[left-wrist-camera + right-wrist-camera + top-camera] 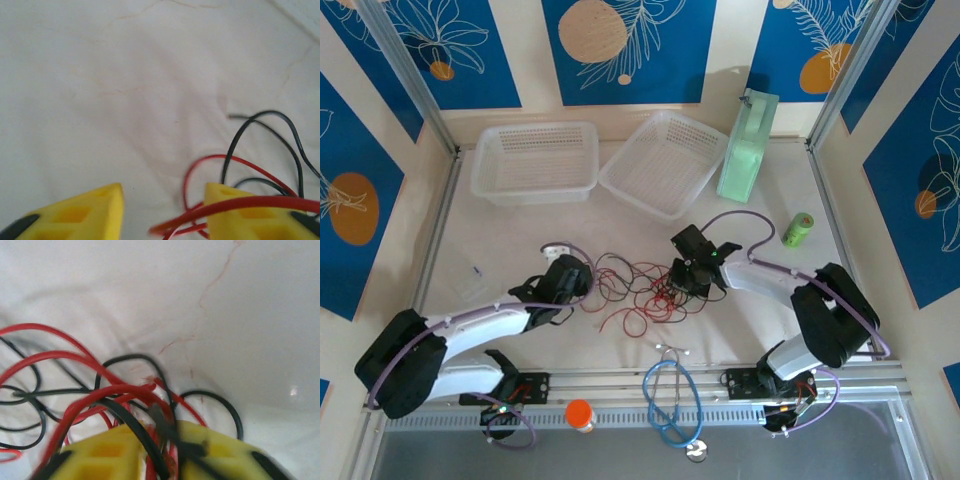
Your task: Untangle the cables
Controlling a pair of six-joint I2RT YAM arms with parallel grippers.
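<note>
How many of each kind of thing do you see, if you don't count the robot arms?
Baskets: 2
Cable tangle: 1
Blue stethoscope: 1
Mint-green container: 1
Small green roll: 1
Orange-topped bottle: 1
Total: 7
</note>
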